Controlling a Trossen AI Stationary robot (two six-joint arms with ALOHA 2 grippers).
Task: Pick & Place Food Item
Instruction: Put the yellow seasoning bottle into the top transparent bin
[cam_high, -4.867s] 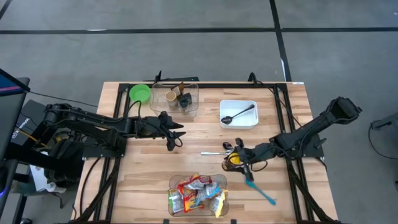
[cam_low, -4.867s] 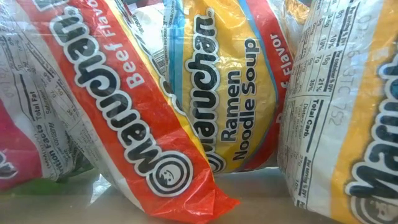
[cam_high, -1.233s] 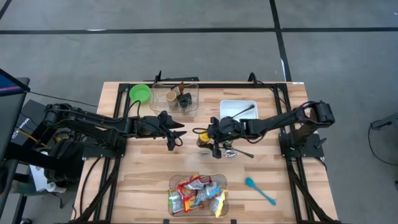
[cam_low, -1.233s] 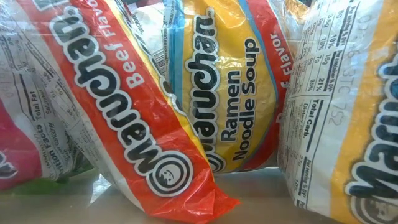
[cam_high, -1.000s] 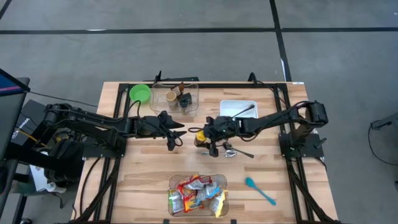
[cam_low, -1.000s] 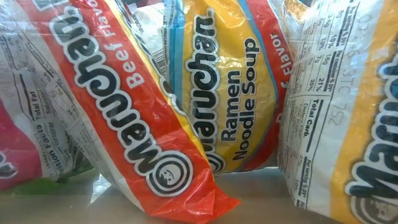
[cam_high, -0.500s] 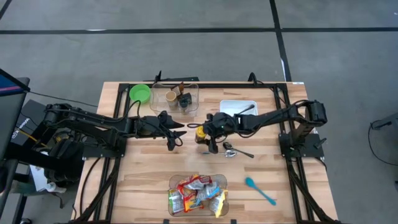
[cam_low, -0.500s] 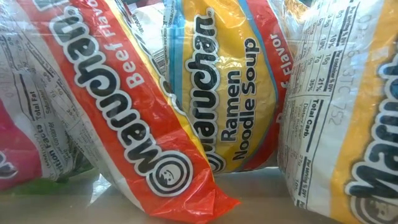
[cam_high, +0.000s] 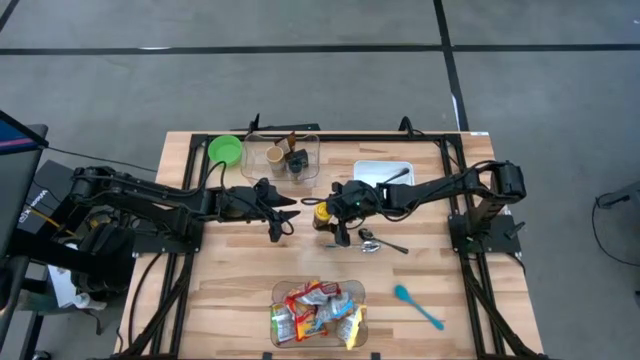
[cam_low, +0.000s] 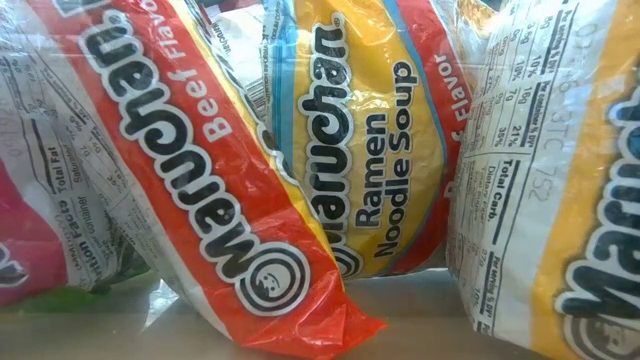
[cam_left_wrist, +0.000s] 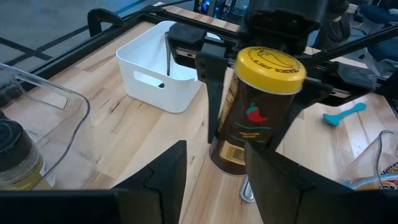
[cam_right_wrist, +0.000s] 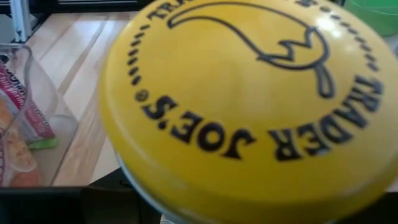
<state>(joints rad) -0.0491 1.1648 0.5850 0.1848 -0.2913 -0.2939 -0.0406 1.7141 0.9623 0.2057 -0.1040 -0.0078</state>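
A dark brown jar (cam_left_wrist: 252, 124) with a yellow lid (cam_right_wrist: 249, 106) and a red chilli on its label is at the table's middle (cam_high: 322, 215). My right gripper (cam_high: 330, 218) is shut on it, reaching in from the table's right. My left gripper (cam_high: 283, 215) stands open just left of the jar. In its own wrist view the left gripper (cam_left_wrist: 214, 186) has nothing between its fingers, and the jar stands a little ahead of them. My right gripper pinches the jar's lower body between its two fingers (cam_left_wrist: 214, 99), one on each side. The fingers come from the table's right, slanting downward. The jar is nearly upright, tipped slightly. Whether its base (cam_left_wrist: 227, 167) touches the table I cannot tell.
A clear bin of ramen packets (cam_high: 318, 315) sits at the near edge and fills the low view (cam_low: 350, 150). A white bin (cam_high: 385, 180) with a black spoon, a clear bin (cam_high: 282, 158) of cups and a green bowl (cam_high: 225, 150) line the far side. A metal spoon (cam_high: 378, 242) and a teal spoon (cam_high: 418, 305) lie on the right.
My right gripper has swung a long way toward the table's left and far side with the jar, uncovering the metal spoon, and has then stayed put.
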